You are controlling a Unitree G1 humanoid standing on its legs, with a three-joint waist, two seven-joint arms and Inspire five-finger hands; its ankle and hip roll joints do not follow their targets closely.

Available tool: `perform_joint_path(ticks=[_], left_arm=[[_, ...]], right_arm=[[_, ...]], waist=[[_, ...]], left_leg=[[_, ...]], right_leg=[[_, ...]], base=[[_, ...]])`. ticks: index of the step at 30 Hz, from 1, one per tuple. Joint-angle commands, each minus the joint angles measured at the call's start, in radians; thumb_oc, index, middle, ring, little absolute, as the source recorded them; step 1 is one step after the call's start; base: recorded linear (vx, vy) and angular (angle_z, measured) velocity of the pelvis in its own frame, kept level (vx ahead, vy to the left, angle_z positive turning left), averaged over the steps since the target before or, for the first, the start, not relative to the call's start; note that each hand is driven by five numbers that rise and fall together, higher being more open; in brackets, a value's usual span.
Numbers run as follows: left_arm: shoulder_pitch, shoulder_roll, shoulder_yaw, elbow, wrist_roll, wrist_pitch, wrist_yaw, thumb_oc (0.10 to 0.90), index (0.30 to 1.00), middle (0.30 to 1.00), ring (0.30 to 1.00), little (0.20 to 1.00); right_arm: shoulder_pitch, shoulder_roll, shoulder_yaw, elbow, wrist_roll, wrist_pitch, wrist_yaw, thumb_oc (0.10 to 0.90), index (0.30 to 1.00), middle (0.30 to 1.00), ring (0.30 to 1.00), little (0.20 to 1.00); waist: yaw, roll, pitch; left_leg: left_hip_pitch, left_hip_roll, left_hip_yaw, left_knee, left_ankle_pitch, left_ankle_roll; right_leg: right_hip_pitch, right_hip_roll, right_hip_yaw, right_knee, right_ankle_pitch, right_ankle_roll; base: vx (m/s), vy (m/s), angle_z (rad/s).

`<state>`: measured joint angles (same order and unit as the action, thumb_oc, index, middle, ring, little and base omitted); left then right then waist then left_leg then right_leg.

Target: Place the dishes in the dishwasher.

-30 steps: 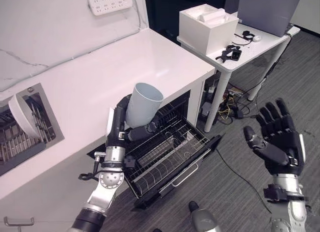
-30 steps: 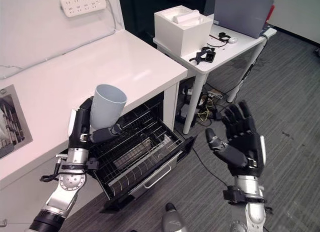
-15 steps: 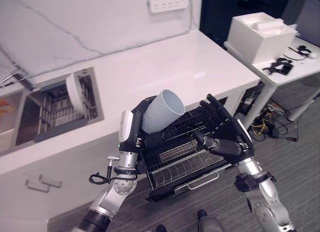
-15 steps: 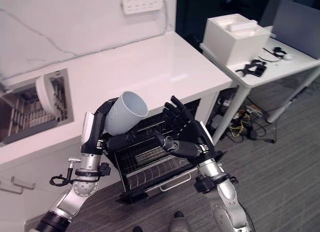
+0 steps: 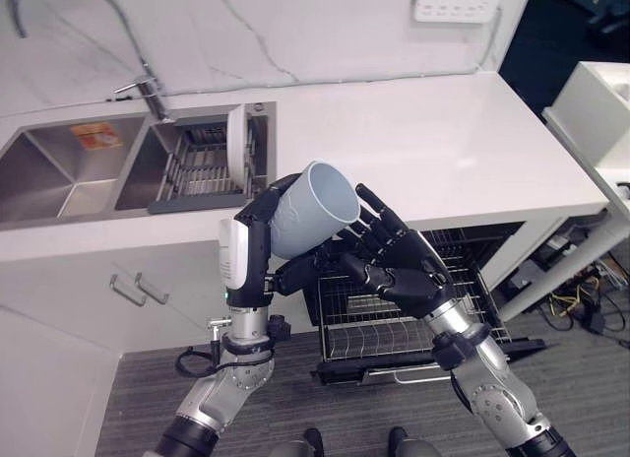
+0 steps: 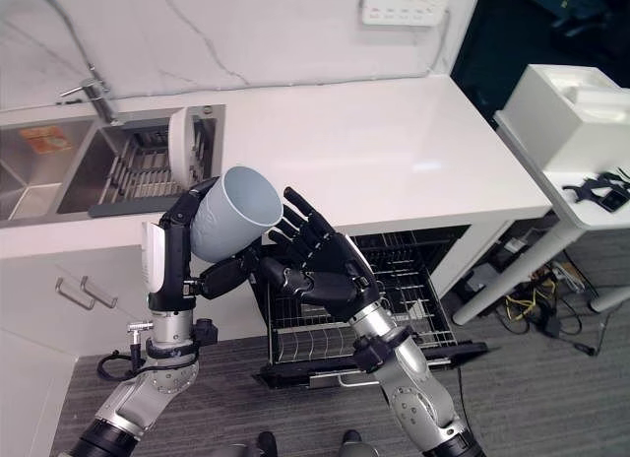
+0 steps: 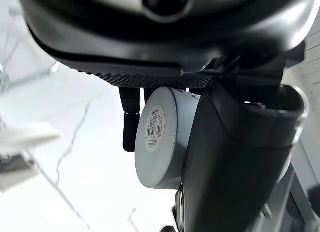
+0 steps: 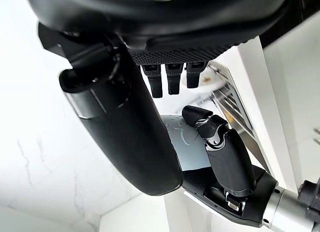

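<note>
Behind the right hand (image 5: 399, 265), left hand (image 5: 258, 242) fingers clasp cup (image 5: 307, 208).

dishwasher rack (image 5: 394, 324): front part behind right hand (image 5: 399, 265) | faucet (image 5: 59, 14): top cut off

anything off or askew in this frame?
Nothing damaged or spilled. The pale blue cup is tilted in the left hand, mouth up and angled toward the right hand, which is open right beside it. The dishwasher rack is pulled out below them. A white plate stands on edge in the sink rack.
</note>
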<state>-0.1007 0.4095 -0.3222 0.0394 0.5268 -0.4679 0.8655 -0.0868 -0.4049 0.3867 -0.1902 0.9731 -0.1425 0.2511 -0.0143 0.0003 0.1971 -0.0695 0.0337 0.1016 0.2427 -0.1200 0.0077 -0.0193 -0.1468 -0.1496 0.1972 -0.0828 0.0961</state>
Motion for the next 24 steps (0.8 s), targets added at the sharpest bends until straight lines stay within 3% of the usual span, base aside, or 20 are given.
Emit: perform_joint_path(ticks=[1, 15, 24], left_arm=[[-0.118, 0.002, -0.031, -0.086, 0.037, -0.048, 0.074, 0.4, 0.3, 0.3, 0.3, 0.3], [-0.132, -0.007, -0.064, -0.033, 0.038, 0.019, 0.081, 0.4, 0.3, 0.3, 0.3, 0.3], [-0.135, 0.0, -0.08, -0.021, 0.068, 0.078, 0.096, 0.4, 0.3, 0.3, 0.3, 0.3]], right_arm=[[-0.089, 0.036, -0.009, -0.043, 0.081, -0.066, 0.028, 0.8, 0.9, 0.9, 0.9, 0.9], [-0.163, 0.068, 0.034, -0.03, 0.066, -0.09, -0.007, 0.8, 0.9, 0.9, 0.9, 0.9], [-0.185, 0.064, 0.03, -0.041, -0.041, -0.137, -0.089, 0.8, 0.9, 0.9, 0.9, 0.9]], waist=[[0.009, -0.018, -0.07], [0.032, -0.019, -0.062], [0.029, -0.017, -0.057]], left_leg=[[0.01, 0.012, -0.072, 0.057, -0.133, -0.031], [0.011, 0.006, -0.09, 0.057, -0.13, -0.029], [0.013, 0.006, -0.086, 0.057, -0.133, -0.027]], right_leg=[[0.006, -0.015, -0.022, 0.103, -0.13, 0.03], [0.019, -0.015, -0.025, 0.103, -0.133, 0.029], [0.017, -0.015, -0.013, 0.103, -0.13, 0.033]], base=[[0.01, -0.01, 0.03], [0.0, -0.002, 0.06], [0.0, 0.0, 0.0]])
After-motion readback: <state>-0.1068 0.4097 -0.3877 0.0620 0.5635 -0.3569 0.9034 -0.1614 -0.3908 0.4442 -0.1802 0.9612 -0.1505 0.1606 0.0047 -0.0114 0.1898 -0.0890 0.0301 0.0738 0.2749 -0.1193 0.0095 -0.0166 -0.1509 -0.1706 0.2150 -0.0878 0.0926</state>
